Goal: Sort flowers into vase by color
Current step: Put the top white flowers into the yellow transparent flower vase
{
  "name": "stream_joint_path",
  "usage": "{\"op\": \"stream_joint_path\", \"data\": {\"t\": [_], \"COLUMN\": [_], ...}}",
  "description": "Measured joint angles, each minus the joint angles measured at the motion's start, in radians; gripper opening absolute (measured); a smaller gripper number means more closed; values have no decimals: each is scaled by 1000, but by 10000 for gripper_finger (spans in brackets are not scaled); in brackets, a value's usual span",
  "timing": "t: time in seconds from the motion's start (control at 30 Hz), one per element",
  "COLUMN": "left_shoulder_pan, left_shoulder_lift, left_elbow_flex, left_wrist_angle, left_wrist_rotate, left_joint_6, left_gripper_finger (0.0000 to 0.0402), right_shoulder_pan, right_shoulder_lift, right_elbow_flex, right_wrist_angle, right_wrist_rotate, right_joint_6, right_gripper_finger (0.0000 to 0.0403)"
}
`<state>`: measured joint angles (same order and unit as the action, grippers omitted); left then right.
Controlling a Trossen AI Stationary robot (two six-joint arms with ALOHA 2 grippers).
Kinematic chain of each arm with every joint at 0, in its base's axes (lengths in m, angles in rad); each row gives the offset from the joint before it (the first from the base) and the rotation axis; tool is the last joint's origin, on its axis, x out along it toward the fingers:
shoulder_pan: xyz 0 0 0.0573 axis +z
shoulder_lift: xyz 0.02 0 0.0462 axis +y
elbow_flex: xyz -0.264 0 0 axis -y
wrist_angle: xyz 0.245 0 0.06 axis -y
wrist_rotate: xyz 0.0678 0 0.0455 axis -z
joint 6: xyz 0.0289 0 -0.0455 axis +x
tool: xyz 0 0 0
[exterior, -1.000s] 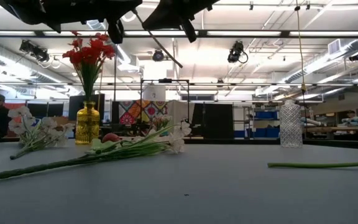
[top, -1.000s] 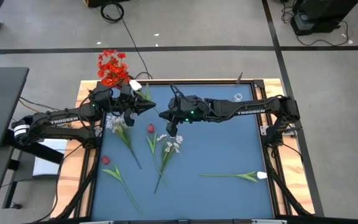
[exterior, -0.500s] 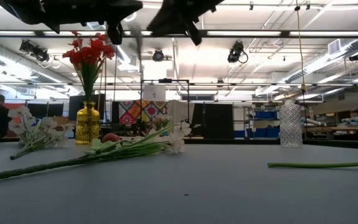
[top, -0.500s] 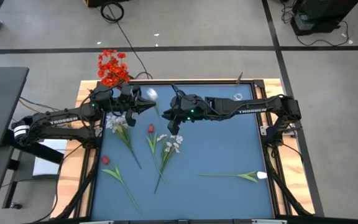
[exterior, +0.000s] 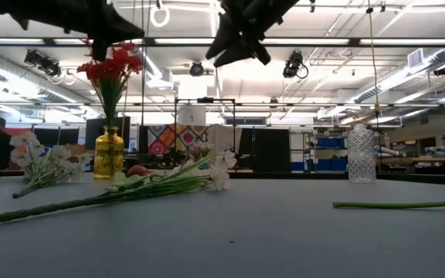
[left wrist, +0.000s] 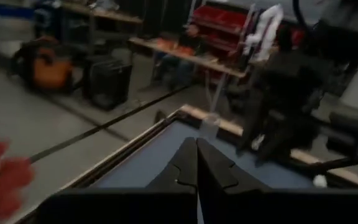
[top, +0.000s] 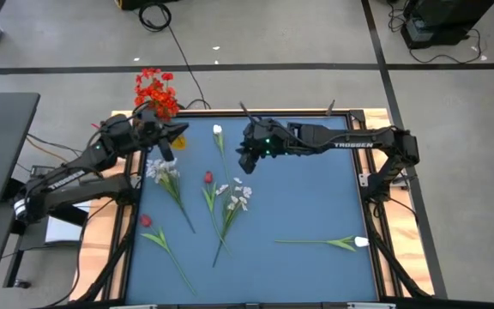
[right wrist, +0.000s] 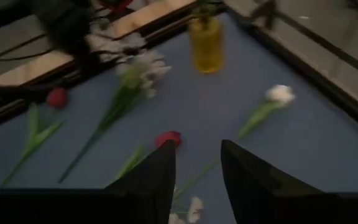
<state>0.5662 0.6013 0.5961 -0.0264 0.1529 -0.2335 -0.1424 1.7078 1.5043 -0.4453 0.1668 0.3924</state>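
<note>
A white flower (top: 218,130) lies on the blue table between my grippers, its stem running toward the near edge; the right wrist view shows it too (right wrist: 280,93). My right gripper (top: 243,163) hovers open just right of it, fingers apart (right wrist: 197,180) and holding nothing. My left gripper (top: 178,131) is shut and empty (left wrist: 197,163), beside the yellow vase (exterior: 108,153) that holds red flowers (top: 155,93) at the far left corner. A clear vase (exterior: 361,154) stands at the far right.
More flowers lie on the table: a white bunch (top: 163,172), a red tulip (top: 208,178), small white blooms (top: 238,197), a red flower (top: 146,221) near left, and a white one (top: 360,242) near right. The wooden table rim (top: 358,113) surrounds them.
My right gripper has opened and let go of the white flower's stem, then drawn slightly toward the far right. The flower has dropped from between the grippers onto the table. My left gripper, still shut, has pulled back toward the far left corner by the yellow vase.
</note>
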Motion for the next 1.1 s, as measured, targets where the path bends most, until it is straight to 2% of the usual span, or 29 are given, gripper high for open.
{"op": "stream_joint_path", "data": {"t": [0.07, 0.13, 0.23, 0.37, 0.43, 0.53, 0.7, 0.9, 1.1], "left_shoulder_pan": [13, 19, 20, 20, 20, 20, 20, 20, 20], "left_shoulder_lift": [-10, -7, 5, 19, 20, 20, 20, 20, 20], "left_elbow_flex": [0, 0, -1, -1, 0, 0, -1, -1, 0], "left_wrist_angle": [-77, -137, -214, -303, -339, -393, -461, -542, -611], "left_wrist_rotate": [-1, -4, -4, -5, -9, -29, -37, -36, -38], "left_joint_6": [-21, -48, -84, -138, -146, -141, -191, -194, -165], "left_gripper_finger": [0, 2, 12, 19, 20, 21, 29, 86, 129], "right_shoulder_pan": [-30, -66, -112, -146, -154, -155, -152, -152, -138], "right_shoulder_lift": [7, 31, 89, 194, 269, 389, 564, 762, 872], "right_elbow_flex": [0, 0, 0, 2, 41, 150, 395, 666, 842], "right_wrist_angle": [-6, -13, -4, 106, 111, 11, -198, -385, -513], "right_wrist_rotate": [37, 20, -51, -168, -230, -247, -216, -221, -183], "right_joint_6": [67, 129, 175, 231, 277, 297, 323, 344, 364], "right_gripper_finger": [136, 136, 136, 137, 137, 137, 137, 138, 137]}}
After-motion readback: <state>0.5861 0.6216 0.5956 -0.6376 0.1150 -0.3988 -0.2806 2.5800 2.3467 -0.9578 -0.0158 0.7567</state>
